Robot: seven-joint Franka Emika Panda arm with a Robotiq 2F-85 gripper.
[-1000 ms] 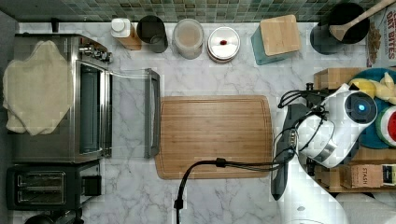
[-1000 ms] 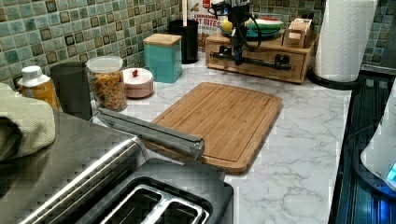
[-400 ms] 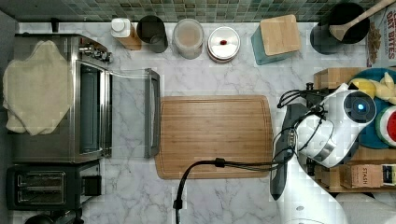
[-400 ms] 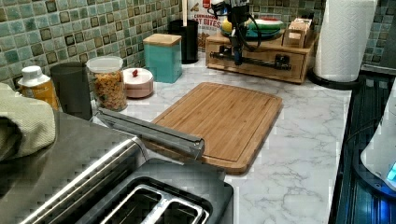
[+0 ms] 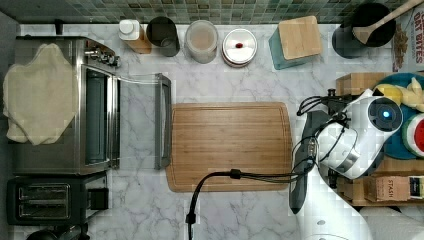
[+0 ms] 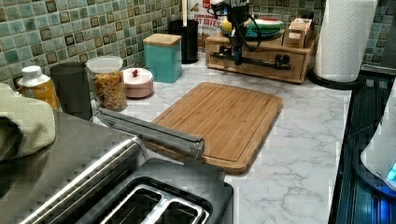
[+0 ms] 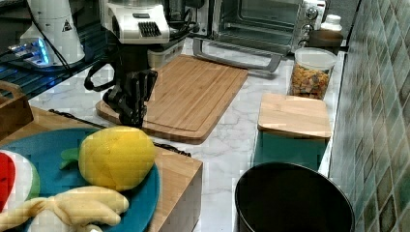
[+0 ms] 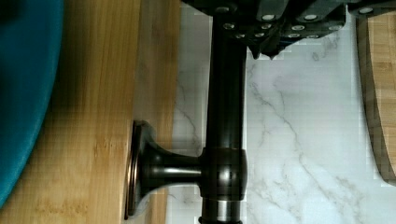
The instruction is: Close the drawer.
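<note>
The drawer [image 6: 259, 68] is the front of the light-wood unit at the far end of the counter in the left view, with a long dark bar handle [image 6: 268, 60] across it. My gripper [image 6: 238, 55] points down onto that handle near the left view's left end. In the wrist view the handle [image 8: 224, 116] runs up between my fingers, which are shut on it, and its round foot sits on the wood front [image 8: 100, 144]. In the top view the arm covers the unit [image 5: 361, 82]; the handle [image 5: 299, 192] shows beside it. How far out the drawer stands I cannot tell.
A bamboo cutting board [image 5: 229, 146] lies mid-counter, close to the handle. The toaster oven [image 5: 95, 122] stands at the top view's left with its glass door folded down. Jars and a teal canister [image 5: 296, 41] line the tiled wall. A blue plate of toy fruit [image 7: 113, 159] tops the unit.
</note>
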